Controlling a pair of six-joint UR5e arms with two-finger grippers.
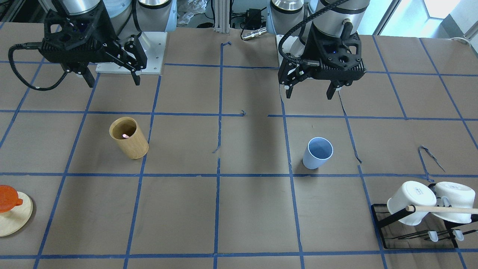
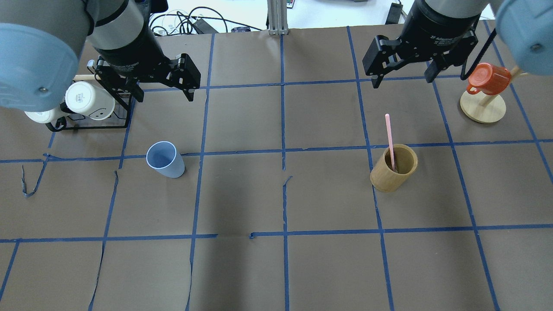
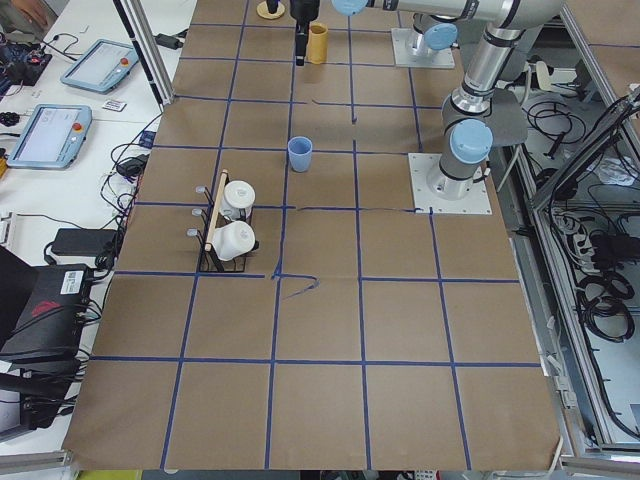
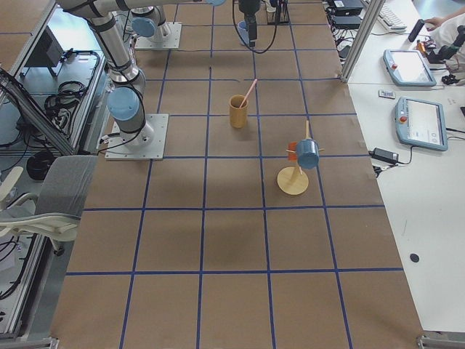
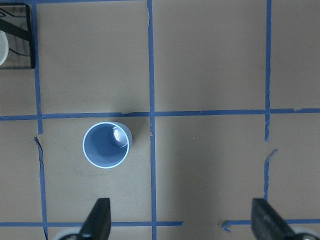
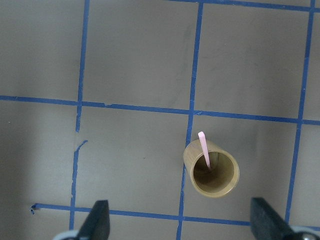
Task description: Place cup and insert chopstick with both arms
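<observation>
**Poised high, gripping nothing**

Left gripper (image 2: pixel 164 93) and right gripper (image 2: pixel 402 80) both spread wide, empty. Well below the left, nearer one finger: the cup (image 2: pixel 164 160), upright, light, slick, thin-walled. Pinch gently across the rim. Below the right: the chopstick (image 2: pixel 390 138), leaning in a bamboo holder (image 2: pixel 389 177), probably stiff and slippery. Grip the free upper end.

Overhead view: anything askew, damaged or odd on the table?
The blue tape grid is peeling: a loose curl lifts left of the cup, and lines break at the centre. The cup stands upright; the chopstick leans in the bamboo holder.
</observation>
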